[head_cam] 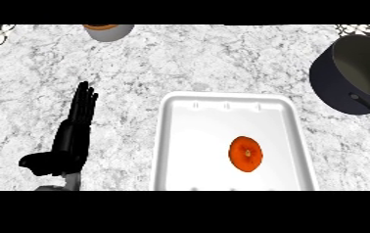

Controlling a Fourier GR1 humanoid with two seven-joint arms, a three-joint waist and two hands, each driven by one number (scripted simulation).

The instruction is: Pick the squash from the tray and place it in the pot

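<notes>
I saw the round orange squash [246, 153] lying in the white rectangular tray [188, 144], right of centre. The dark grey metal pot [345, 78] sat well apart at the counter's right edge.

matte black robot hand [70, 135], slim segmented fingers, grey forearm stub.

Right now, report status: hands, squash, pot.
Left hand open, resting left of tray. Right hand not in view. Squash lies in tray, untouched. Pot far right, path clear.

Squash [245, 153] sits in my white tray [180, 144].
Pot [347, 75] far right; my left hand [72, 139] rests open.
</notes>
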